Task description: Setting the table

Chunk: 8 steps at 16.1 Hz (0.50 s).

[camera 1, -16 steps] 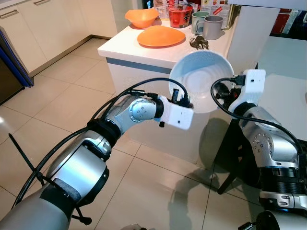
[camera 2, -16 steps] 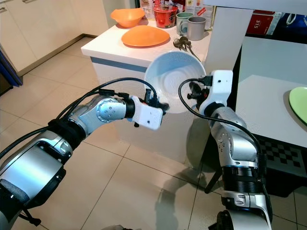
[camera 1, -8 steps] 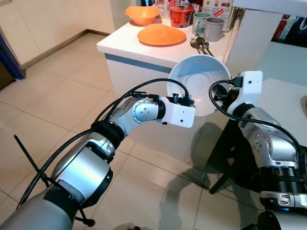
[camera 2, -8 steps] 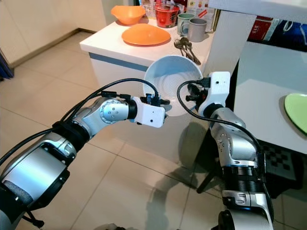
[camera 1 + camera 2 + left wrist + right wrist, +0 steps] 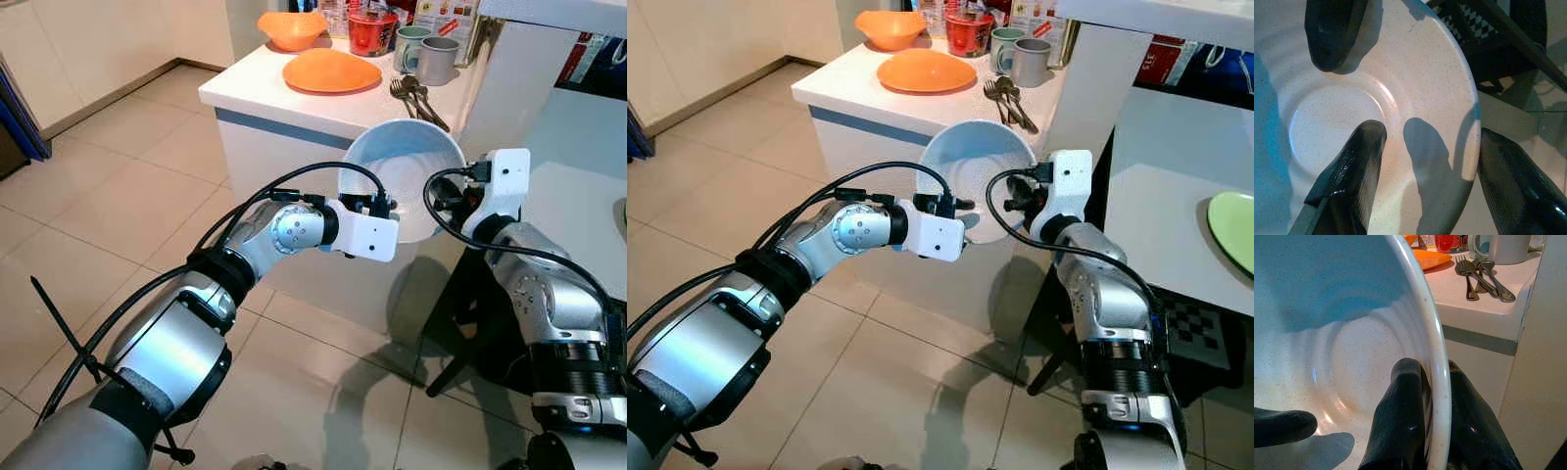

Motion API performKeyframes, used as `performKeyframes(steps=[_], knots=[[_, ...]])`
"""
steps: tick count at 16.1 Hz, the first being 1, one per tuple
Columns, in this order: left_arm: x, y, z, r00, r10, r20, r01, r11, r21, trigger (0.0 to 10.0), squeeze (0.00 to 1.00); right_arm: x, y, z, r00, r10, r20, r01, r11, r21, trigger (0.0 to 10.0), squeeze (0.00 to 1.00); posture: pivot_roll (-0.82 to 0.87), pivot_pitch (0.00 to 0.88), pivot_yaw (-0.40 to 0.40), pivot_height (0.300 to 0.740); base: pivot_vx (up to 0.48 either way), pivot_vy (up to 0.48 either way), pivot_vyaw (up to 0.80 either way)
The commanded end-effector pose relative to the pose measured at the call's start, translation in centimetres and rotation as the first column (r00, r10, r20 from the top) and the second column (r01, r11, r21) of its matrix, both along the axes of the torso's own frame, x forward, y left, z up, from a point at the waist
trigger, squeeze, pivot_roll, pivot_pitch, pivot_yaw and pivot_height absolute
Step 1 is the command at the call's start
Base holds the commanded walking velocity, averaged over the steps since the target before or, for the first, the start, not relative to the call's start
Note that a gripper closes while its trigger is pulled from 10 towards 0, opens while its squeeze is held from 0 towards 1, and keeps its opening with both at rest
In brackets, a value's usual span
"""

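Left wrist view: speckled white bowl [image 5: 1415,98].

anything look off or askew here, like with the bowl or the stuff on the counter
Only the white bowl: it is held in mid-air tipped on edge, its empty inside facing the camera, with the right gripper pinching its rim and the left gripper open around it. On the counter, forks lie loosely crossed. Nothing spilled or broken.

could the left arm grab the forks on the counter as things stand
Probably not: the left end effector is open astride the white bowl's rim, held only by the right end effector. The forks lie beyond the bowl.
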<state>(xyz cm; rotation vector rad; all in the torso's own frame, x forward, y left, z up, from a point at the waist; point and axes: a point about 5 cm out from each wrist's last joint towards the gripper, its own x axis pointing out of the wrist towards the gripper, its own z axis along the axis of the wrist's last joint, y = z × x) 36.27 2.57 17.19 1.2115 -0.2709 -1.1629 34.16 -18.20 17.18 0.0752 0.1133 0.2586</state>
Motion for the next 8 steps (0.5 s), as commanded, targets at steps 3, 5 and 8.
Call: performKeyframes(steps=[3, 5, 8], knots=[[0.62, -0.44, 3.39, 0.997, 0.035, 0.069, -0.021, 0.980, -0.198, 10.0, 1.00, -0.90, 0.38, -2.83, 0.992, 0.002, -0.124, -0.006, 1.000, -0.029, 0.0, 0.00, -0.05, 0.000, 0.070, 0.740, 0.000, 0.000, 0.00], [0.55, -0.45, 3.24, 0.998, 0.032, 0.056, -0.020, 0.979, -0.201, 10.0, 1.00, -1.01, 0.36, -2.86, 0.992, 0.000, -0.124, -0.003, 1.000, -0.028, 0.0, 0.00, -0.05, 0.000, 0.074, 0.740, 0.000, 0.000, 0.00], [0.40, -0.60, 3.12, 0.999, 0.010, 0.052, -0.001, 0.984, -0.180, 10.0, 1.00, -1.21, 0.33, -2.82, 0.993, -0.008, -0.120, 0.005, 1.000, -0.028, 0.0, 0.00, -0.06, 0.000, 0.089, 0.740, 0.000, 0.000, 0.00]])
